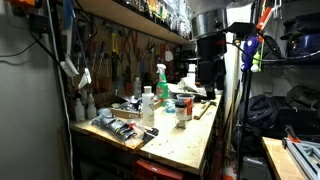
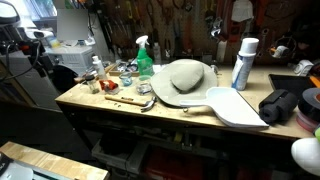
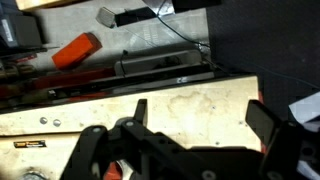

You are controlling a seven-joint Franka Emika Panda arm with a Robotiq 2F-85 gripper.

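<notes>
Hanging over the near end of the workshop set-up, the black two-fingered hand (image 1: 207, 68) is released. In the wrist view its fingers (image 3: 262, 125) are spread wide, with nothing between them. Directly under it, look at that, only the pale plywood surface (image 3: 190, 100), bare and lightly stained, with a small printed label (image 3: 40, 125) off to one side. Past the edge of the surface, the wrist view catches an orange-handled tool (image 3: 78, 50) lying lower down in the dark, near a long black bar (image 3: 165, 65).

Out to an exterior view now. Nearest to the hand is a small round pale jar with a dark lid (image 1: 182, 108), standing upright on the surface, below the hand and well apart from it. Farther back, a green plastic spray bottle (image 1: 160, 80) and a white plastic bottle (image 1: 148, 102) stand upright near each other. A flat tray of dark hand tools (image 1: 120, 127) lies at the near corner.

From the front, a wide-brimmed grey cloth hat (image 2: 185, 80) sits mid-surface, just beside a white dustpan with a short handle (image 2: 235, 108). A tall white spray can (image 2: 243, 62) stands upright behind them.
</notes>
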